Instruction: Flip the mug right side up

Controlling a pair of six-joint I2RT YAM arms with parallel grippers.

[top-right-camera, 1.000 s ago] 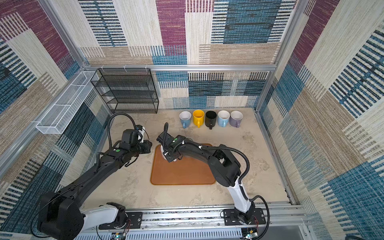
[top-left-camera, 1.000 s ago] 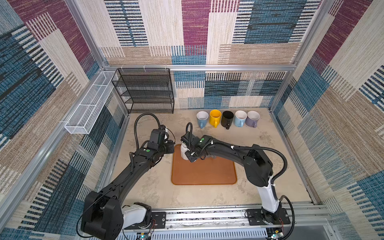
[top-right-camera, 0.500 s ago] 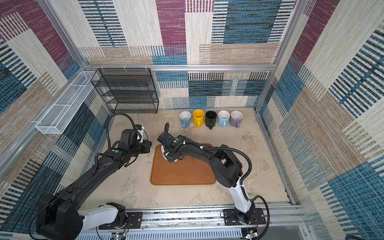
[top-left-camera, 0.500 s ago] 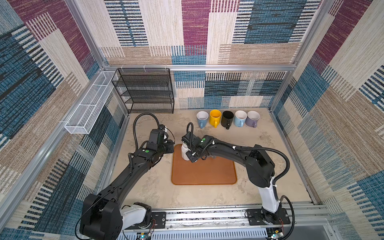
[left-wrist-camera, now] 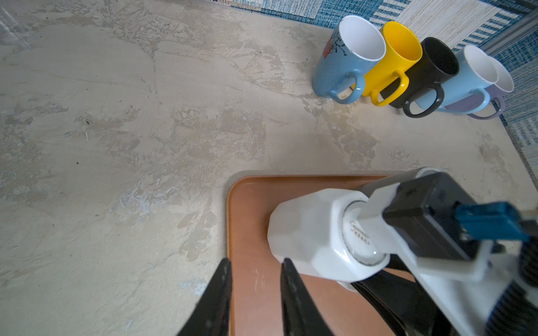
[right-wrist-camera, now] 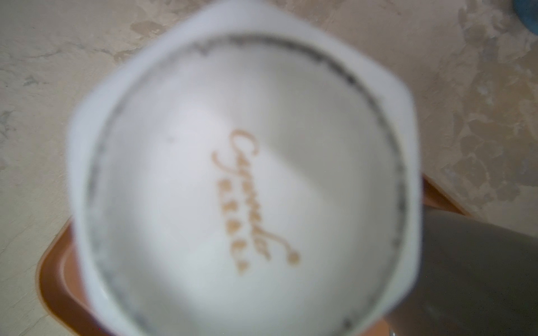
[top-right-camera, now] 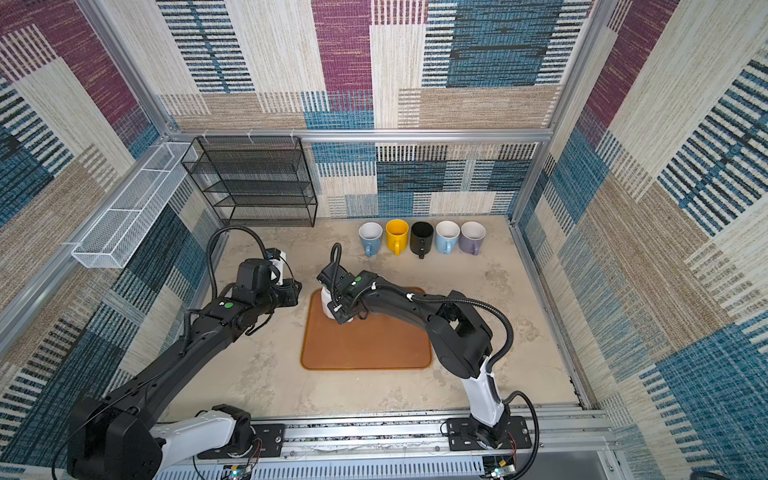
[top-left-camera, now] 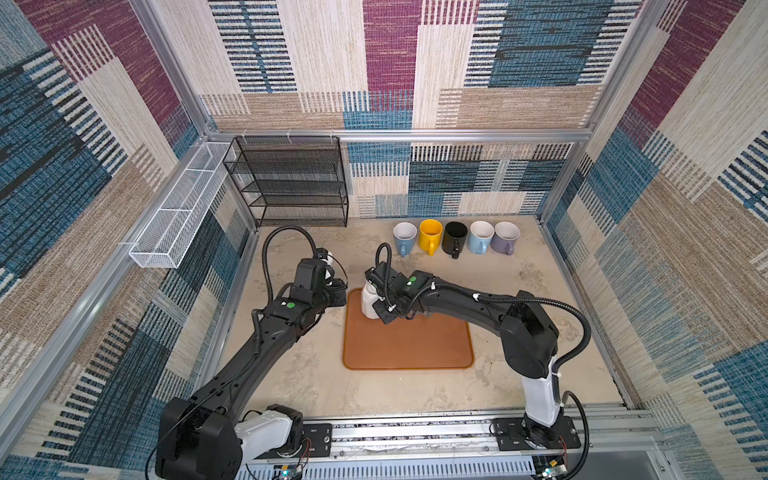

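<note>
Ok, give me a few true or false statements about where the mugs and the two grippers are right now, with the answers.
1. The white mug has its base facing up. True.
2. The left gripper grips the white mug. False: its fingers stand apart with nothing between them.
3. The yellow mug sits on the brown mat. False: it stands in the row by the back wall, off the mat.
4. The right gripper is at the white mug. True.
5. The black mug stands next to the yellow mug. True.
</note>
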